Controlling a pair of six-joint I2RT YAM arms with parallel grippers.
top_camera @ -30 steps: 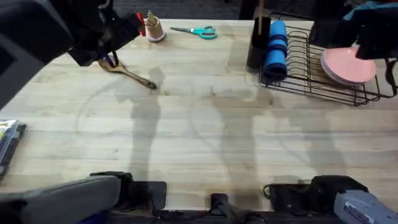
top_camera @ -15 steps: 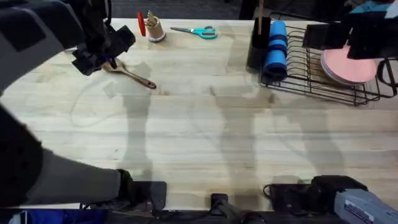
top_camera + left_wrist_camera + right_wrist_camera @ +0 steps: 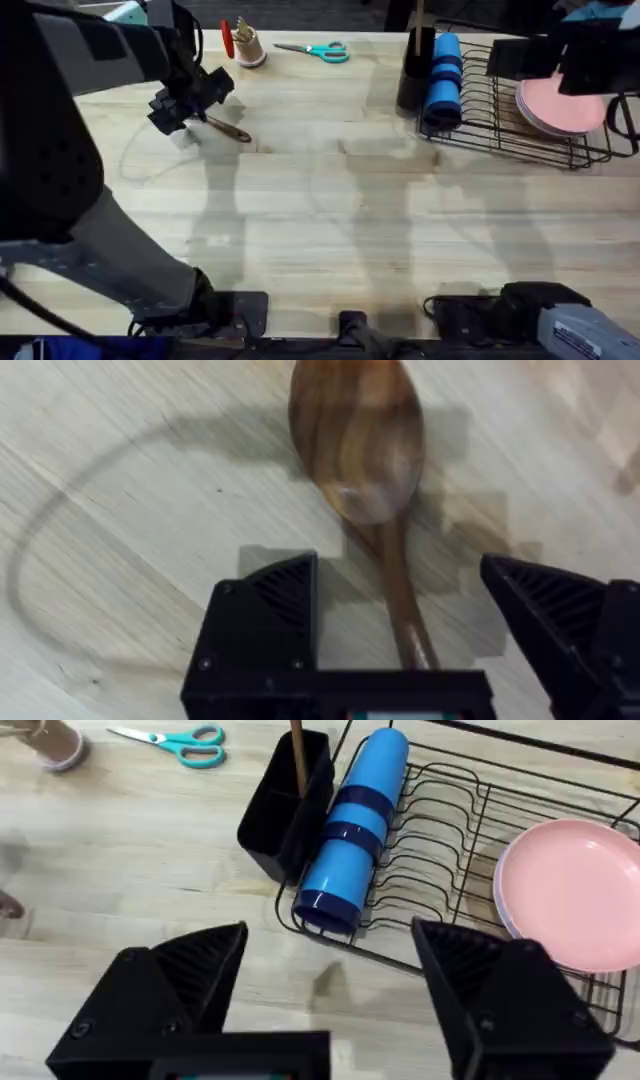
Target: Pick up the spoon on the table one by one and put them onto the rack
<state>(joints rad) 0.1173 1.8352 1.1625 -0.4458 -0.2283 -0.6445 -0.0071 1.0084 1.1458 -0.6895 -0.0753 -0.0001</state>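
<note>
A brown wooden spoon (image 3: 362,450) lies flat on the table (image 3: 330,220) at the far left; its handle (image 3: 230,130) sticks out toward the middle. My left gripper (image 3: 185,105) hovers just over it, open, with the handle (image 3: 403,610) running between the two black fingers and touching neither. The black wire rack (image 3: 520,110) stands at the far right, and a wooden handle (image 3: 297,755) rises from its black cup (image 3: 285,805). My right gripper (image 3: 330,970) is open with nothing in it, held above the table in front of the rack (image 3: 440,830).
A blue cylinder (image 3: 441,80) and a pink plate (image 3: 558,105) rest in the rack. Teal-handled scissors (image 3: 318,50) and a small beige holder (image 3: 246,45) with a red item lie at the far edge.
My left arm has swung right and come down over the spoon, its gripper now straddling the handle. The spoon and the right arm have stayed put.
</note>
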